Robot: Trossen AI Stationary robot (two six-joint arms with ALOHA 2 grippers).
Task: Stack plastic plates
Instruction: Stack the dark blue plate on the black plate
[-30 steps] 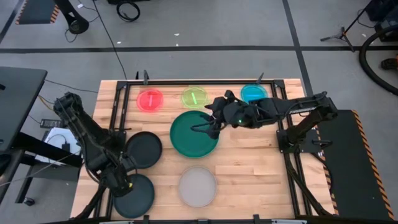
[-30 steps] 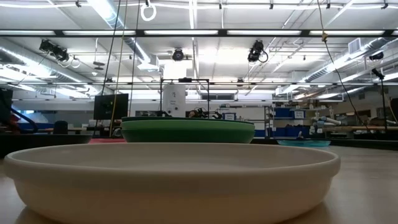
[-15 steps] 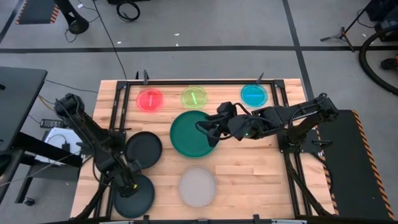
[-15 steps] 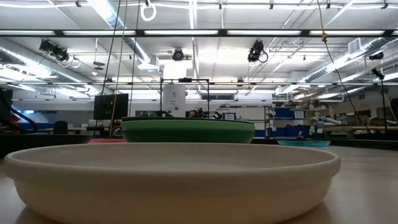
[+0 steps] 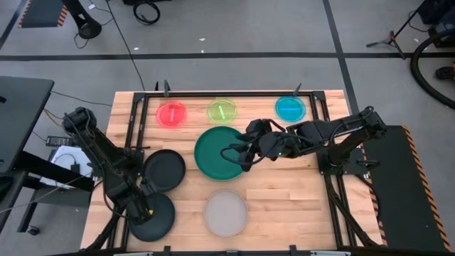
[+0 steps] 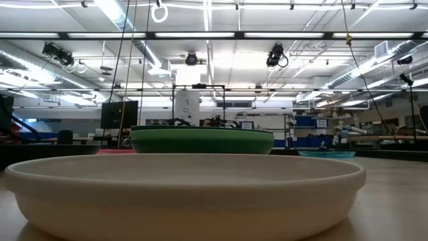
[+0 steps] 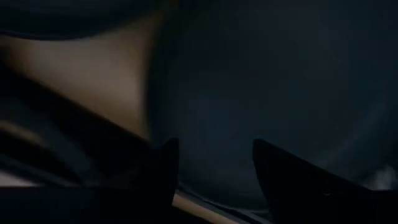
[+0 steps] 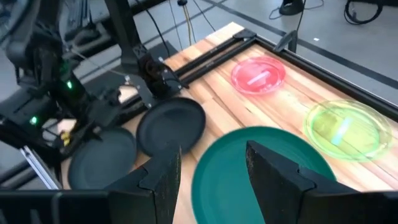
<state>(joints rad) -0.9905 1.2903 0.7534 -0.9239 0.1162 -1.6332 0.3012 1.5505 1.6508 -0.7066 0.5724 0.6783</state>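
Note:
Green plates (image 5: 217,153) lie stacked mid-table, also seen in the low view (image 6: 200,142). My right gripper (image 5: 238,158) hovers open over the stack's right half; in its wrist view (image 8: 211,168) the fingers point across the green plate (image 8: 267,168). Two black plates lie at the left: one (image 5: 167,171) farther, one (image 5: 156,220) near. My left gripper (image 5: 144,208) is open at the near one's left rim. A pale grey plate (image 5: 226,212) lies near, and red (image 5: 171,114), yellow-green (image 5: 222,111) and blue (image 5: 290,107) plates lie along the far edge. My left gripper comes down almost straight onto the near black plate's rim (image 7: 152,112). One finger (image 7: 165,168) stands by the rim and the other (image 7: 273,171) over the plate's inside (image 7: 261,87). I cannot tell whether either touches it.
A black metal frame (image 5: 227,93) runs along the far edge and down both sides of the wooden table. The grey plate (image 6: 184,191) fills the low view's foreground. Bare wood (image 5: 284,199) lies right of the grey plate.
My right gripper has moved from the green stack's far-right rim toward the near edge, staying over the stack. My left gripper has moved down, closing in on the near black plate's rim. That plate now sits slightly farther from the near edge.

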